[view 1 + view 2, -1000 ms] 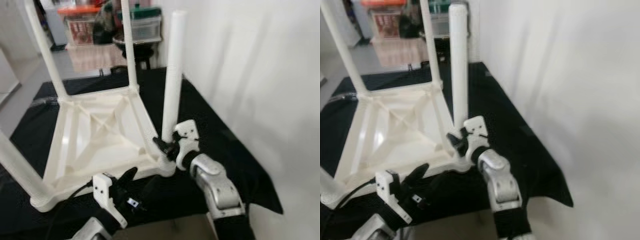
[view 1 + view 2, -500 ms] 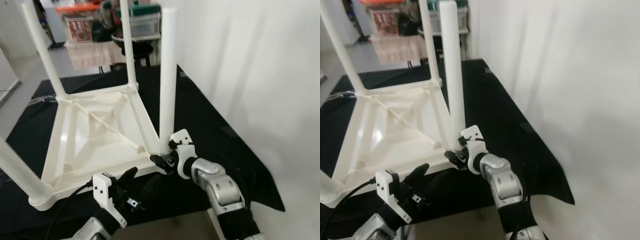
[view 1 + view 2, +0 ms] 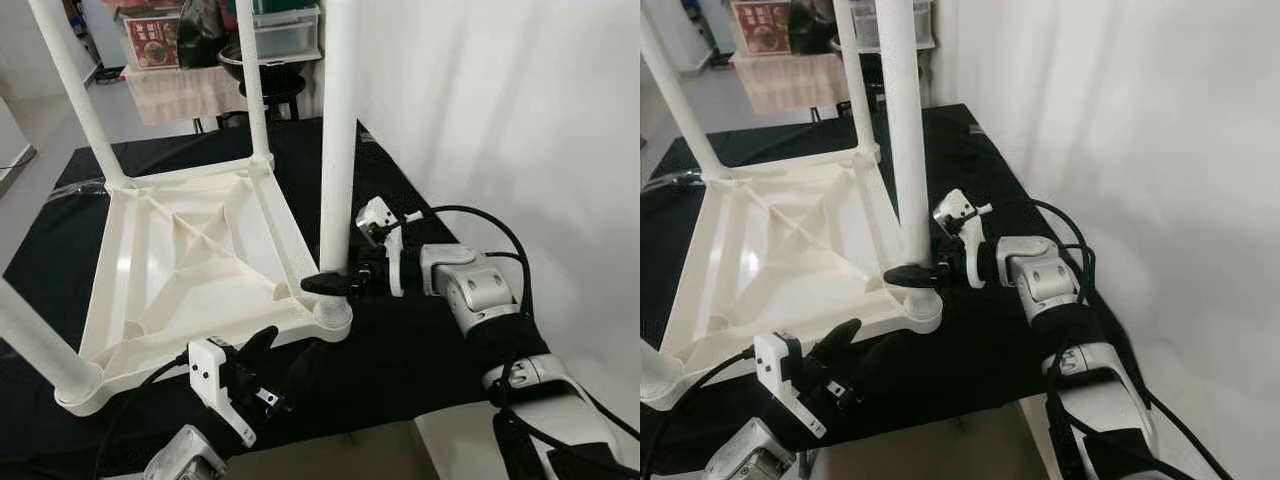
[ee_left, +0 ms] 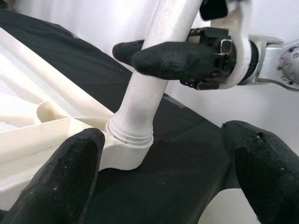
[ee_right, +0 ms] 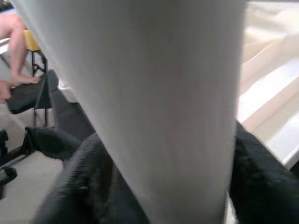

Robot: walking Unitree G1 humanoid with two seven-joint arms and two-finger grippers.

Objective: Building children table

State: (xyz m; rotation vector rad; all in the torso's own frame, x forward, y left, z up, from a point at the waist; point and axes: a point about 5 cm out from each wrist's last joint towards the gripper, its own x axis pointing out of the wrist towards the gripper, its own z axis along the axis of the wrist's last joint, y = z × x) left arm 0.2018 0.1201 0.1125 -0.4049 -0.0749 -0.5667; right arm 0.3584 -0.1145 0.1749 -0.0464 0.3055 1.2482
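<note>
On black-draped desk (image 3: 430, 340), white wall at 3 o'clock: upturned table (image 3: 190, 270); right tool (image 3: 335, 283) pinching leg (image 3: 337, 130); left tool (image 4: 159, 172) spread.

The right gripper (image 3: 335, 283) has swung round the table leg (image 3: 337, 150). A second ago it came at the leg from the near side, its arm reaching up from below. Now the arm reaches in level from the wall side, and the fingers (image 4: 170, 58) clasp the leg just above its socket (image 3: 332, 316). The leg stands upright in the socket.
</note>
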